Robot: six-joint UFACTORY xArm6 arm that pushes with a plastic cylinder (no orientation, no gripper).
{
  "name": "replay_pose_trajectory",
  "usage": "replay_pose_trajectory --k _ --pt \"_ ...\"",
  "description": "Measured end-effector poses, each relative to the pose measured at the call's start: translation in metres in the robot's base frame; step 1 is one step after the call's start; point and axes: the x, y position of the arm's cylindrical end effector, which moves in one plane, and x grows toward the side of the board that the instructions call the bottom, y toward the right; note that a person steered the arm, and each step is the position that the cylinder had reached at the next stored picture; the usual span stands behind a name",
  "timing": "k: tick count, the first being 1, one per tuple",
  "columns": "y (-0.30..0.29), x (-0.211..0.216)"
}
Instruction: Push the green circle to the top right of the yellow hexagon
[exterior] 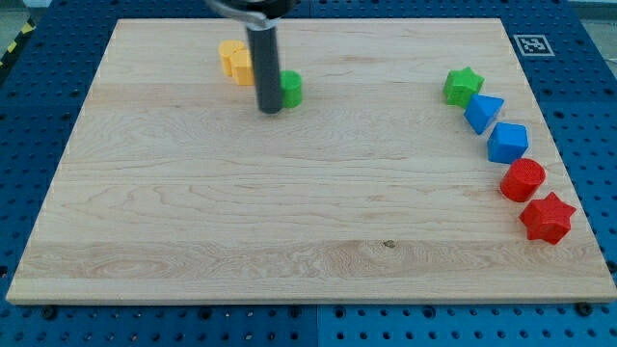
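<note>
- Green circle (290,89): near bench (289,222) top, left of centre, partly hidden behind rod, just lower right of yellow hexagon (234,60).
- My tip (270,111): touching circle's left edge; rod upright, no hand fitted.
- Far right: green star (463,86), blue triangle (482,113), blue cube (507,143), red circle (523,180), red star (547,217).
- Square tag (530,44) at top right, unreadable.

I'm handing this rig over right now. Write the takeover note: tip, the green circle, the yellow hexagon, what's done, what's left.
Tip: my tip is down on the board, against the green circle's left side; the rod covers part of it.
Blocks: the green circle sits right of and slightly below the yellow hexagon, with the rod between them in this view.
Done: the circle is close to the hexagon, on its right.
Left: nudge the circle toward the view's top so it ends up top right of the hexagon.
Others: five blocks along the right edge, far from the work.
</note>
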Motion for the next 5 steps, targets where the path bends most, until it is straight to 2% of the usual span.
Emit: replay_pose_trajectory --k 2,5 --pt "0.057 -0.055" --pt "0.028 -0.078"
